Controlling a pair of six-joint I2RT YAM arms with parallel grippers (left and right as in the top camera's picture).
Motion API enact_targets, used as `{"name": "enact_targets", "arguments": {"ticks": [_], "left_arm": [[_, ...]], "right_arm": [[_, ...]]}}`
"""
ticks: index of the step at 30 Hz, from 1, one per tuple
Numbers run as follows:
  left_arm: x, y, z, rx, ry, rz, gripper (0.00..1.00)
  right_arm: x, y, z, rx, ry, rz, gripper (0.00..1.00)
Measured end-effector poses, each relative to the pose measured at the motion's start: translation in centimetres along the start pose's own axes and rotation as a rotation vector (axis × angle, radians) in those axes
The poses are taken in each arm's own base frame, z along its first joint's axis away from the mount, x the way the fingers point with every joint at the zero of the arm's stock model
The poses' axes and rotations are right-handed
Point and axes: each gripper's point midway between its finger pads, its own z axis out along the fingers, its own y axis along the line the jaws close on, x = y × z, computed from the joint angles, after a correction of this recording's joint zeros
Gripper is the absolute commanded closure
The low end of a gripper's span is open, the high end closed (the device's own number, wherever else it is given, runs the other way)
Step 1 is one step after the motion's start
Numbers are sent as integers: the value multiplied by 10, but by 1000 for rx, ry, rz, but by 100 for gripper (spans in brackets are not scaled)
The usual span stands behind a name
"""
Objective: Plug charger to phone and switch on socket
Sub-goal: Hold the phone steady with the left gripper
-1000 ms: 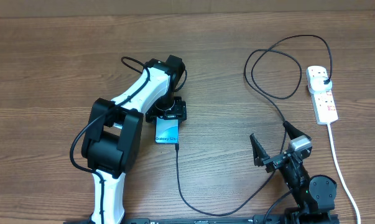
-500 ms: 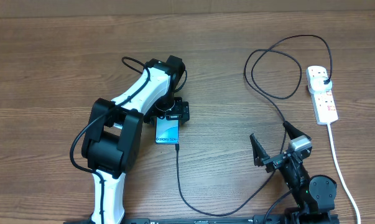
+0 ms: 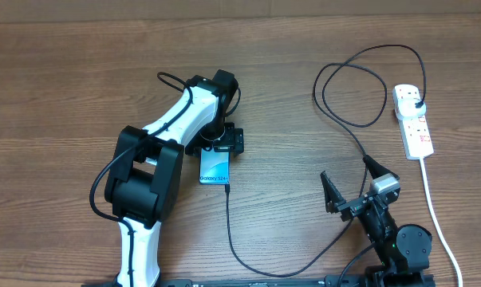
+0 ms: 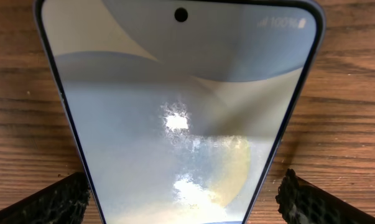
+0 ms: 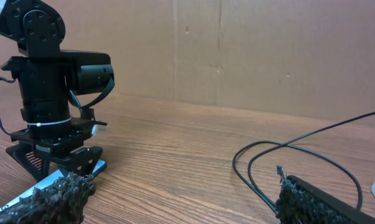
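Note:
The phone (image 3: 214, 168) lies flat on the wooden table with its light blue screen lit. It fills the left wrist view (image 4: 181, 93). My left gripper (image 3: 224, 146) is open over the phone's far end, with one finger (image 4: 56, 200) on each side of it and small gaps showing. The thin black charger cable (image 3: 229, 231) meets the phone's near edge, loops right and back, and ends in a black plug (image 3: 416, 104) in the white socket strip (image 3: 415, 135). My right gripper (image 3: 344, 167) is open and empty, right of the phone, above the cable.
The socket's white cord (image 3: 435, 207) runs toward the near right edge. The cable's loops (image 3: 352, 88) lie at the back right and show in the right wrist view (image 5: 268, 152). A cardboard wall (image 5: 268, 50) stands behind the table.
My left gripper has opened wider over the phone's far end. The phone, the cable and the right arm have not moved.

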Motion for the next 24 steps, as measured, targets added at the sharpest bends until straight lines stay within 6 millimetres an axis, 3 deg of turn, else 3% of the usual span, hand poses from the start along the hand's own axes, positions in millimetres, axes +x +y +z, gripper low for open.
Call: {"name": "enact_targets", "arguments": {"ticks": [24], "left_arm": [[0,3,0,-16,-3,20,0]], "right_arm": [[0,0,0,0,-1,-1,0]]}}
